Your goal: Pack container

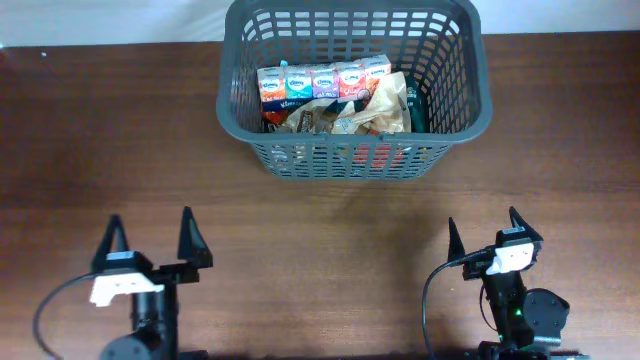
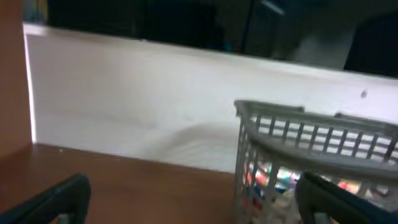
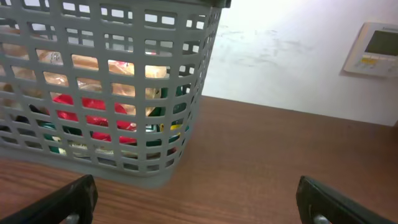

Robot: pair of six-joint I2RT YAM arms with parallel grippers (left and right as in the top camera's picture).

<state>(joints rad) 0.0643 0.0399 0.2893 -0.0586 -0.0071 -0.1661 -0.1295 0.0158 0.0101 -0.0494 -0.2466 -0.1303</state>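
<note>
Container [image 1: 455, 120] sitting far-centre on the surface [image 1: 320, 230], holding tissue packs [image 1: 323, 80] & snack bags [image 1: 350, 115]; left end effector [image 1: 152, 225] & right end effector [image 1: 483, 225] hanging released, empty, well apart from it; no loose items showing, packing looking approx. done

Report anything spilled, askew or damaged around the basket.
Nothing stands out. The basket sits upright with the packs inside it; the left gripper and right gripper are open, apart from it.
</note>
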